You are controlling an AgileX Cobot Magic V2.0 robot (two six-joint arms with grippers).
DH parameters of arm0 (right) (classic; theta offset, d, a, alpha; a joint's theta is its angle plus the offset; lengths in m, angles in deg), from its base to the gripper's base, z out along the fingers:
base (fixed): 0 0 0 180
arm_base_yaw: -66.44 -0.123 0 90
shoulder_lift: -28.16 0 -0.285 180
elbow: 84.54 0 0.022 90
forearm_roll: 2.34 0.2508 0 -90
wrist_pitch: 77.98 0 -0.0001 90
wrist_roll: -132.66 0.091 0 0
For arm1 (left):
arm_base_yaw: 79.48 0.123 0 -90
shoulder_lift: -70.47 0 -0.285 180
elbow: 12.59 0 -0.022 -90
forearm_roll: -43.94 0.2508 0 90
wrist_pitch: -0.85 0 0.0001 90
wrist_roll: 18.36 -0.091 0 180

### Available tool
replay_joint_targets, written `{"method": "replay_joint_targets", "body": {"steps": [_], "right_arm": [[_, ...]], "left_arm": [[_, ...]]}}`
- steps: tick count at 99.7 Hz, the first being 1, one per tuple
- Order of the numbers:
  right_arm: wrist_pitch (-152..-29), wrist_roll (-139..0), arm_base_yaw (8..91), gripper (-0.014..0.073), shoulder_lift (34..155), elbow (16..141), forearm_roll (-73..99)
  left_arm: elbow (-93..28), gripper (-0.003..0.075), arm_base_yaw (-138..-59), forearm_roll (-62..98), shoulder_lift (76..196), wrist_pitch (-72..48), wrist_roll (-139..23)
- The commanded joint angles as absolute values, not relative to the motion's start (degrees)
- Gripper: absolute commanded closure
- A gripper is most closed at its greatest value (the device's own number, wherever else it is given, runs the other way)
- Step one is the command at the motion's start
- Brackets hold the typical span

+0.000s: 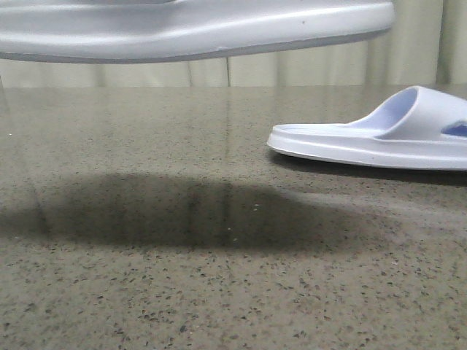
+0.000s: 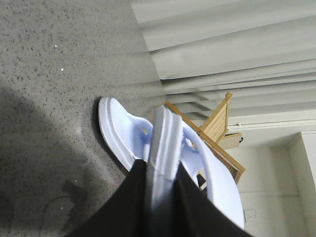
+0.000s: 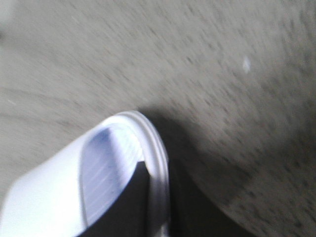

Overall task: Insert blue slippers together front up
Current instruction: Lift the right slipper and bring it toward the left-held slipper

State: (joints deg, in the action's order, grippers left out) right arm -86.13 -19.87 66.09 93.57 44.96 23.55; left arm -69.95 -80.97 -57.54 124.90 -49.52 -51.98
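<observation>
Speckled table (image 1: 219,292), one slipper (image 1: 379,138) lying far right. Left gripper (image 2: 163,197) is clenched on the raised slipper's (image 2: 165,143) edge. Right gripper (image 3: 148,207) pinches a slipper (image 3: 98,173) rim too.

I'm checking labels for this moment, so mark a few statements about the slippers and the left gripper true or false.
1. One slipper is raised above the table, with a dark shadow beneath it. True.
2. The second slipper lies upside down, sole up. False: it rests on its sole with the strap up.
3. The left gripper is shut on the edge of a slipper. True.
4. The two slippers are already nested together. False: in the front view they are apart, one in the air and one on the table at the right.
</observation>
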Motion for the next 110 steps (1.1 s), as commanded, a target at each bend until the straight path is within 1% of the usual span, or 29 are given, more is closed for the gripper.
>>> {"method": "replay_joint_targets", "body": {"steps": [1, 16, 35, 68, 86, 110], "right_arm": [[-79.14, -20.74, 66.36, 0.0701, 89.85, 48.57, 23.07], [-77.64, -20.74, 66.36, 0.0701, 85.02, 52.09, 23.07], [-80.09, -20.74, 66.36, 0.0701, 79.35, 55.56, 23.07], [-92.43, -20.74, 66.04, 0.0701, 73.05, 57.80, 25.00], [-96.81, -20.74, 61.45, 0.0701, 72.90, 57.88, 26.61], [-96.16, -20.74, 54.23, 0.0701, 73.25, 57.88, 26.74]], "left_arm": [[-67.98, 0.0704, -80.69, -62.72, 124.52, -51.77, -51.51], [-67.98, 0.0704, -80.69, -62.72, 124.52, -51.35, -51.51], [-67.98, 0.0704, -80.69, -62.72, 124.52, -50.03, -51.51], [-67.98, 0.0704, -80.69, -62.72, 124.90, -44.91, -53.02], [-67.98, 0.0704, -80.69, -62.72, 126.38, -44.53, -54.03], [-67.98, 0.0704, -80.69, -62.72, 127.99, -44.53, -54.49]]}}
